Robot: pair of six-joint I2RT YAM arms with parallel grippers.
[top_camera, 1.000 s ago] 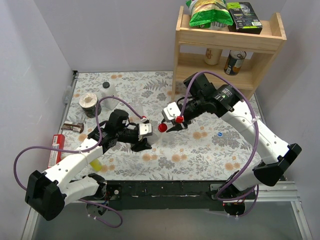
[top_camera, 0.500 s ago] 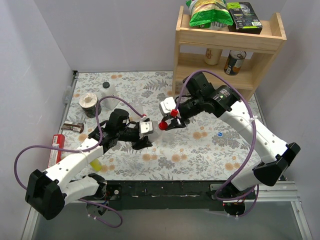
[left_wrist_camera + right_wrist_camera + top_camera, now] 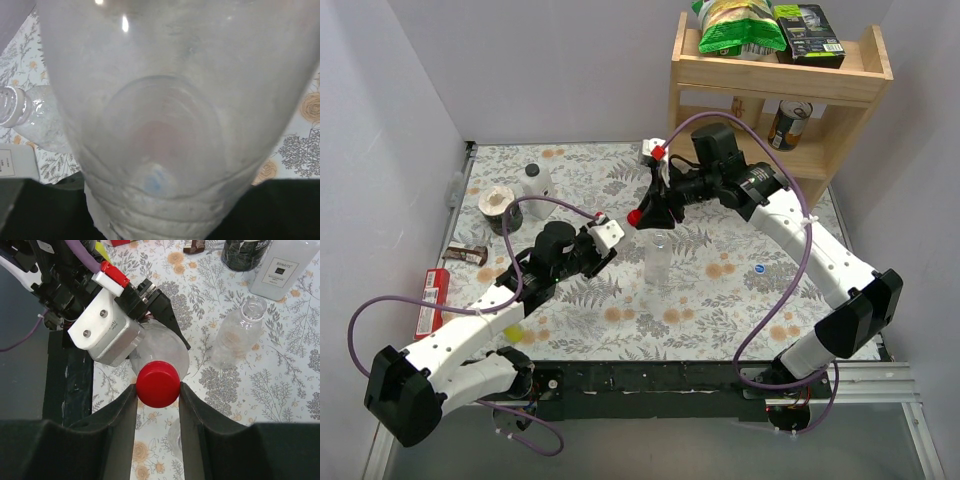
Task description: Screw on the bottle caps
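A table (image 3: 740, 300) spread with a flowered cloth is being used as the work surface, and a wooden shelf (image 3: 775, 75) is being kept at its far right corner. A clear bottle (image 3: 165, 100) is being gripped around its body by the left gripper (image 3: 155, 205), whose fingers are being pressed against its two sides. This bottle is being held over the middle of the table, just left of centre. A second bottle (image 3: 235, 337), its threaded neck open, is being left upright on the cloth beside a white bottle (image 3: 285, 265). A third bottle (image 3: 658, 265) is being left upright near the table's centre, just right of the two grippers. A red cap (image 3: 158, 382) is being pinched between the two fingers of the right gripper (image 3: 158, 390), which are closed on its rim. From the right wrist, the cap is being shown directly over the mouth of the gripped bottle. Whether it is touching the neck cannot be told. A blue cap (image 3: 760, 268) is being left flat on the cloth, well apart to the right.
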